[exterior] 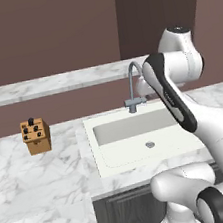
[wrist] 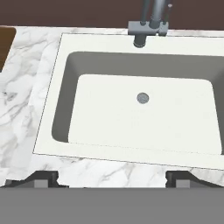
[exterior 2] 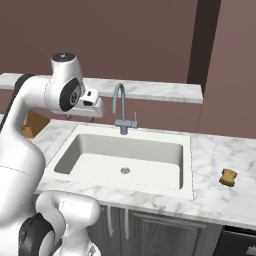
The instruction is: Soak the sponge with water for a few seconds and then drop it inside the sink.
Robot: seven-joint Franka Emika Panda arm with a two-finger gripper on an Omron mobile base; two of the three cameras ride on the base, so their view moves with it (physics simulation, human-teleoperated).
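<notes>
The sponge [exterior 2: 228,177] is a small yellow-green lump lying on the marble counter to the right of the sink [exterior 2: 186,165]. The sink is a white basin with a round grey drain [wrist: 142,98], seen from above in the hand view. No water runs from the grey tap [exterior 2: 120,106]. My gripper [wrist: 111,180] hangs open above the sink's front rim [wrist: 109,155], with nothing between its fingertips [wrist: 43,178]. In the right base view my hand [exterior 2: 91,103] hovers over the basin's back left corner, far from the sponge.
A brown knife block [exterior: 36,136] stands on the counter left of the sink [exterior: 89,137]. The tap [exterior: 132,87] rises at the basin's back edge. A raised marble ledge [exterior 2: 150,90] runs along the wall behind it.
</notes>
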